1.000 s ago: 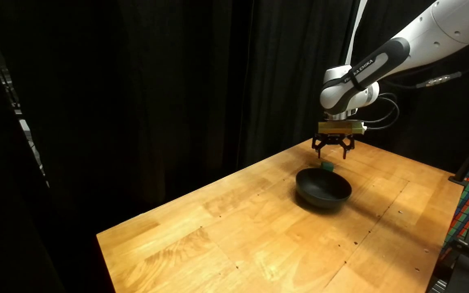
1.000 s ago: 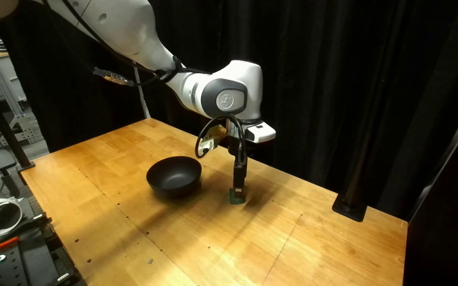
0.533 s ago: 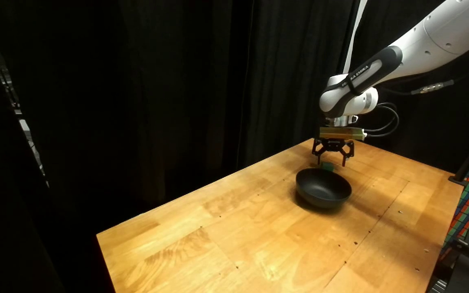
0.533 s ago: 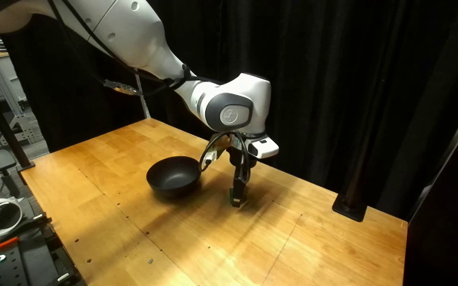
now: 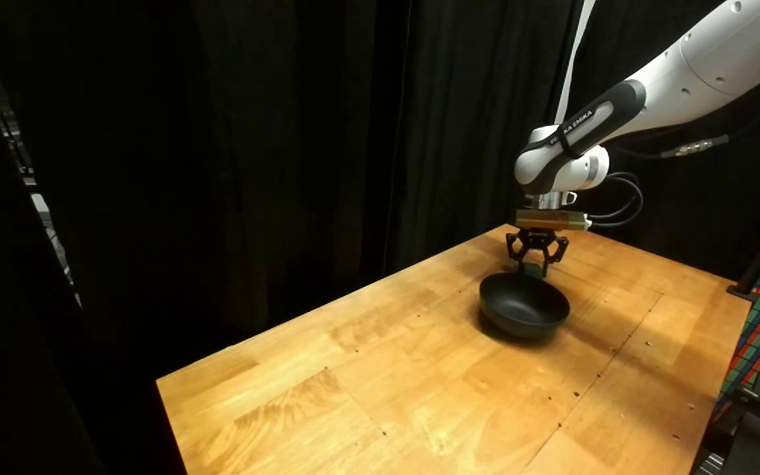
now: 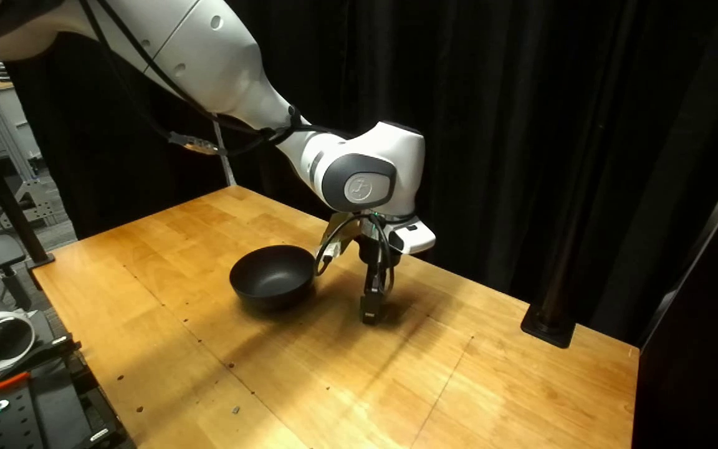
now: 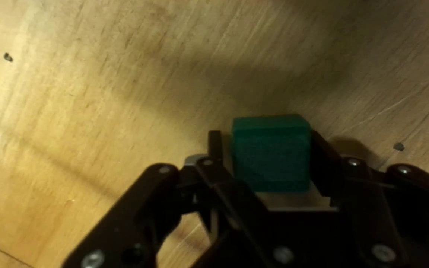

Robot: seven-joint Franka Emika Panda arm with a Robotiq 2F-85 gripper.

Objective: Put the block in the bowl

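The green block (image 7: 272, 156) rests on the wooden table between the fingers of my gripper (image 7: 266, 136). In the wrist view the right finger (image 7: 322, 160) appears against the block's side. A narrow strip of wood shows between the block and the left finger (image 7: 215, 145), so the jaws are partly closed but open. In an exterior view the gripper (image 5: 533, 273) points straight down around the block, just behind the black bowl (image 5: 524, 307). Another exterior view has a finger (image 6: 371, 305) hiding most of the block, with the bowl (image 6: 273, 274) to its left.
The bowl's rim is close beside the gripper. A black post base (image 6: 549, 324) is fixed near the table's edge, with a dark curtain (image 6: 490, 156) behind. A cart (image 6: 28, 399) carrying equipment stands off the table's side. The wooden table (image 5: 419, 382) extends in front of the bowl.
My gripper has come down from above the block until its fingers straddle it, and the fingers have drawn much closer together. Block and bowl show no clear shift.
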